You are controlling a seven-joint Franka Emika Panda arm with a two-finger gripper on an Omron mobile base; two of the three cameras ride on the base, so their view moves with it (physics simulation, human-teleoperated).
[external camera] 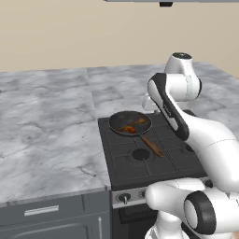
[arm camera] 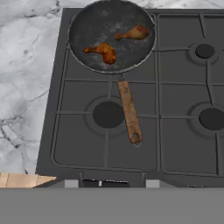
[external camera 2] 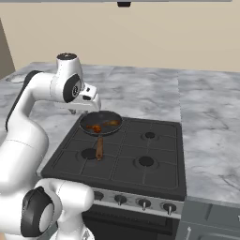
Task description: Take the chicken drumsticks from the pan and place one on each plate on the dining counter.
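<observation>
Sitting on the rear left burner of the black stovetop [arm camera: 175, 109], the frying pan [arm camera: 87, 30] holds both chicken drumsticks: one [arm camera: 103, 51] lies near the pan's middle and the other [arm camera: 134, 33] lies toward its far right side, the two close but apart. The pan's brown wooden handle [arm camera: 130, 111] points back toward the stove's front edge, passing just beside the front left burner. In the left base view the pan [external camera: 122, 119] shows the orange-brown meat [external camera: 128, 127] inside it, and the grey-and-white marbled counter [external camera: 42, 126] spreads to the stove's left and behind it. The hand [external camera 2: 86, 105] hangs high above the stove, on the front side of the pan, well clear of the drumsticks; whether its fingers are spread or pressed together I cannot tell.
</observation>
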